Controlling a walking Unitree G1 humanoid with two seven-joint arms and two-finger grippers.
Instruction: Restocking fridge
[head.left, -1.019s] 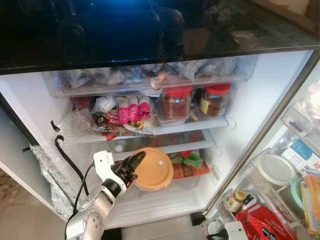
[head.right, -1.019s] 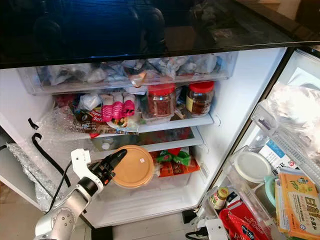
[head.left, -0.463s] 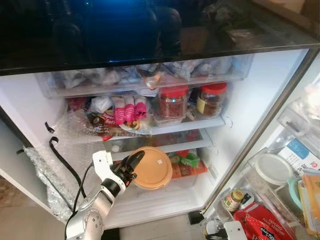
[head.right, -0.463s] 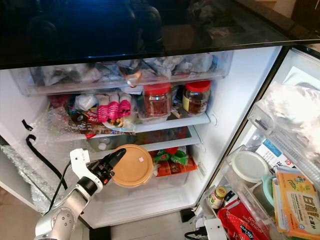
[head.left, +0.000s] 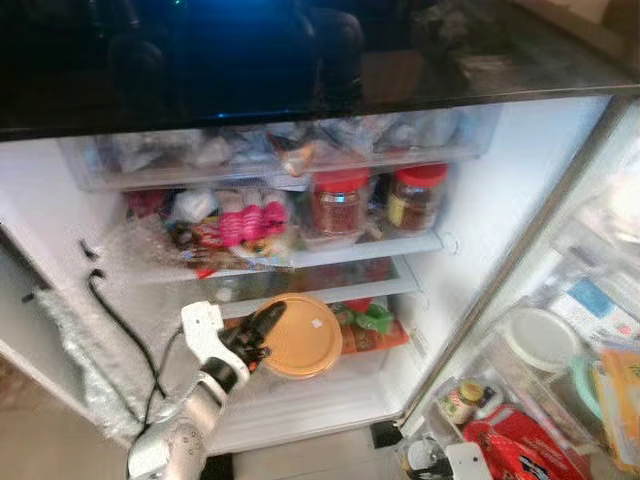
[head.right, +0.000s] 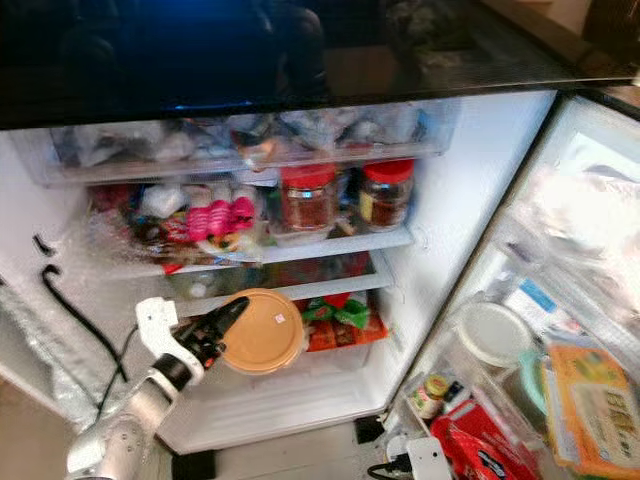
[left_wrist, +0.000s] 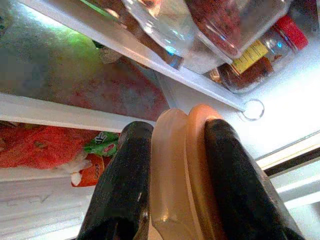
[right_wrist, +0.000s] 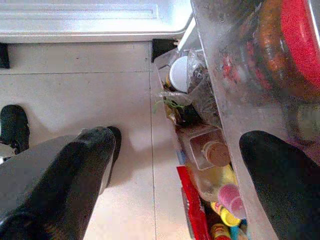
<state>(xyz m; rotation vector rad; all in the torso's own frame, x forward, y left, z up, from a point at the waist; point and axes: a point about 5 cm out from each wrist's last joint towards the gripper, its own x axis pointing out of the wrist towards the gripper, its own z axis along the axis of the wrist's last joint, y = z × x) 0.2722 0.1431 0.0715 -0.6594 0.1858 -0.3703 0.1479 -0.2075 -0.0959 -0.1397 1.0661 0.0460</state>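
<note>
Your left gripper (head.left: 262, 331) clamps the rim of a tan lidded container (head.left: 300, 337) before the lower fridge shelf (head.left: 330, 291). Rigid, likely smooth plastic; grip firmly. Right gripper (right_wrist: 175, 165) hangs spread.

Round container (head.left: 299, 337): tan-orange lid, small white sticker near its edge.
Left gripper (head.left: 260, 335): black fingers, on a silver arm with a white wrist block.
Fridge interior (head.left: 520, 190): white walls, clear shelves and drawer.
Fridge top panel (head.left: 300, 50): glossy black with blue reflection.
Two jars (head.left: 338, 200): red lids, dark reddish-brown contents; right one has a yellow label.
Pink packets (head.left: 245, 215): bright pink with white tops.
Green packet (head.left: 368, 318): green, lying on orange-red packaging.
Cable (head.left: 115, 320): black.
Right gripper (right_wrist: 180, 190): black fingers.
Floor (right_wrist: 75, 90): beige tile.
</note>
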